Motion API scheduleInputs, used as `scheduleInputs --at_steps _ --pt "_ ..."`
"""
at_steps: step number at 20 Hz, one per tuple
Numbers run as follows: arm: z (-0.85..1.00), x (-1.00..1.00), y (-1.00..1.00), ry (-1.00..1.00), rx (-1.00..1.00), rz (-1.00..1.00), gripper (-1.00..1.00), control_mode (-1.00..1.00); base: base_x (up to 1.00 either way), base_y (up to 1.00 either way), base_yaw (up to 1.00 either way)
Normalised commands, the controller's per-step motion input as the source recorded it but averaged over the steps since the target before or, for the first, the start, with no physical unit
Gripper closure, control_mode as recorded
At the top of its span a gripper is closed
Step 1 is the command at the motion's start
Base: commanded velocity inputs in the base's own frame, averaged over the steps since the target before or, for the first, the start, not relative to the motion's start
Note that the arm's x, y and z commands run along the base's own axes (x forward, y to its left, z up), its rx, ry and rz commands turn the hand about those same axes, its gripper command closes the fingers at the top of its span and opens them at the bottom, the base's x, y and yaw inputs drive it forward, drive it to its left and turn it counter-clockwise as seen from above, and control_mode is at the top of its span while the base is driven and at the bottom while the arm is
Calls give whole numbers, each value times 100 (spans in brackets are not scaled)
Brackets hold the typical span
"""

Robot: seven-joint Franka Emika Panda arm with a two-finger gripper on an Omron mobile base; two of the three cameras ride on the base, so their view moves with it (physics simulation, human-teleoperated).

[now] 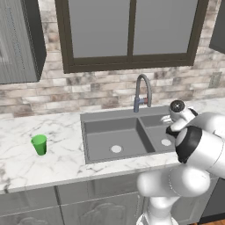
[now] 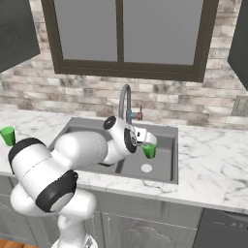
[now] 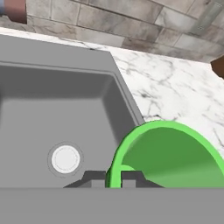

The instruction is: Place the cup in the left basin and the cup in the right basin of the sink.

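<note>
Green plastic cup — clamped by its rim in the gripper — hangs over the dark grey right basin. Next: lower, release; second green cup waits on the marble counter.

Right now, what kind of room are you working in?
A kitchen, by the look of it: a two-basin sink with a curved faucet set in a marble counter, cabinets below, brick wall and window behind.
</note>
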Motion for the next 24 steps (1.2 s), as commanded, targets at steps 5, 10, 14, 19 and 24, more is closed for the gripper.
scheduleInputs --at_steps 5,10,14,19,24 --pt "-19 4 15 0 3 0 100 -100 0 0 0" --pt "-26 8 12 0 4 0 100 -100 0 0 0" --pt "-25 9 8 0 3 0 100 -100 0 0 0" --pt "-18 10 3 0 0 0 100 -100 0 0 0" --pt "-20 9 1 0 0 0 100 -100 0 0 0"
